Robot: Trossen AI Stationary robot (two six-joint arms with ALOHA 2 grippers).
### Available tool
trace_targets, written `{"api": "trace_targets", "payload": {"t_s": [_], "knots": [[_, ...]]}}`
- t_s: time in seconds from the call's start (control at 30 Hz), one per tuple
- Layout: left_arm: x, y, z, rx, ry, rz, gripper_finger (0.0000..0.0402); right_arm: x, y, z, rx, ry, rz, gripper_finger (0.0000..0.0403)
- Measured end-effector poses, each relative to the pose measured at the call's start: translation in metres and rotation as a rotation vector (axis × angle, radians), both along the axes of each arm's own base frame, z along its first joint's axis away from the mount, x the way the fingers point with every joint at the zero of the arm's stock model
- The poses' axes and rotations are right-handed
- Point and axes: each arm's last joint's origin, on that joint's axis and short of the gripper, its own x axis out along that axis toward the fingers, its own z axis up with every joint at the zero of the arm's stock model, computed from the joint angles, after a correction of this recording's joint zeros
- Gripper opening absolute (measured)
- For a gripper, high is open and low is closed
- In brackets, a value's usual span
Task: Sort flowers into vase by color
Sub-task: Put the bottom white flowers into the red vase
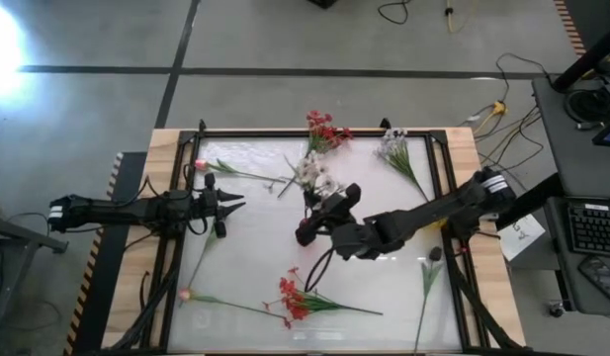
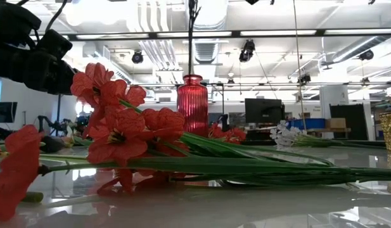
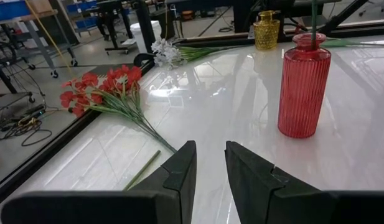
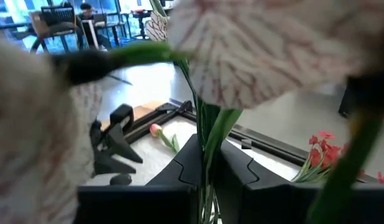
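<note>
On the table: flowers lie scattered over a glossy white top (image 1: 255, 247) inside a black frame.
Right gripper (image 1: 306, 229): near mid-table, jaws clamped on the green stalk of a white spray (image 1: 314, 176), whose pale blossoms fill the right wrist view (image 4: 254, 43).
Left gripper (image 1: 230, 206): at the table's left side, jaws slightly apart, holding nothing (image 3: 209, 180).
Red vase (image 3: 302, 87): upright, a stalk rising from its neck; it is the white spray held in the right gripper.
Gold vase (image 3: 266, 30): upright beyond the red one.
Red sprays: one at the far edge (image 1: 324, 129), one at the near edge (image 1: 297, 299).
Pink buds: one far left (image 1: 200, 164), one near left (image 1: 185, 294).
Second white spray (image 1: 393, 148): far right, lying flat.
</note>
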Motion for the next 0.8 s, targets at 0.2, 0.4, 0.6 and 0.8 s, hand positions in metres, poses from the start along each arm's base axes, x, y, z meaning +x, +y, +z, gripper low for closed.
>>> {"api": "trace_targets", "payload": {"t_s": [0.2, 0.4, 0.6, 0.8], "knots": [[0.000, 0.000, 0.001, -0.146, -0.062, 0.031, 0.0075, 0.003, 0.001, -0.005, -0.002, 0.007, -0.002, 0.0018], [0.002, 0.000, 0.011, -0.614, -0.316, 0.098, 0.0075, 0.001, 0.000, -0.013, -0.012, 0.044, -0.005, 0.0018], [0.003, -0.001, 0.025, -0.899, -0.517, 0.047, 0.0075, -0.001, -0.003, -0.028, 0.050, 0.015, -0.022, 0.0046], [0.003, -0.004, 0.051, -0.841, -0.503, -0.095, 0.0070, 0.002, -0.007, -0.030, 0.101, 0.029, 0.044, 0.0116]]}}
